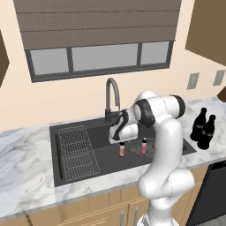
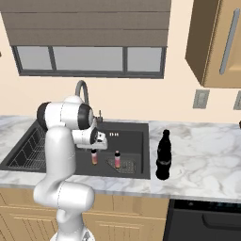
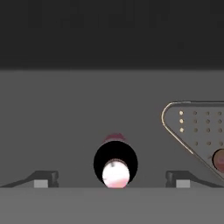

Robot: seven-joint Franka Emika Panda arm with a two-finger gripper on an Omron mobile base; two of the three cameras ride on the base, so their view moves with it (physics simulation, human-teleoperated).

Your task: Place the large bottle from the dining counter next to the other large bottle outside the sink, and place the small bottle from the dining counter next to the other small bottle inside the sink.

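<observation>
The small bottle (image 1: 122, 150) (image 2: 94, 157), pink above and orange below, stands upright on the floor of the dark sink (image 1: 75, 130) (image 2: 134, 129). My gripper (image 1: 121, 141) (image 2: 94, 148) (image 3: 111, 180) hangs straight over it, open. In the hand view its fingertips (image 3: 41, 179) stand wide apart on either side of the bottle's dark cap (image 3: 115, 162), touching nothing. The other small bottle (image 1: 144, 146) (image 2: 117, 159) (image 3: 218, 158), pink-red, stands close by on the drain mat (image 1: 150, 149) (image 3: 192, 127). Two large black bottles (image 1: 199, 122) (image 1: 207, 132) stand side by side on the counter right of the sink; from the right they overlap (image 2: 163, 155).
A wire rack (image 1: 77, 150) (image 2: 23, 150) lies in the sink's left part. The tall dark faucet (image 1: 112, 99) (image 2: 84, 92) rises behind the basin, close to my arm. Marble counter (image 1: 22, 159) (image 2: 202, 155) flanks the sink. A dark appliance front (image 2: 207, 221) sits below right.
</observation>
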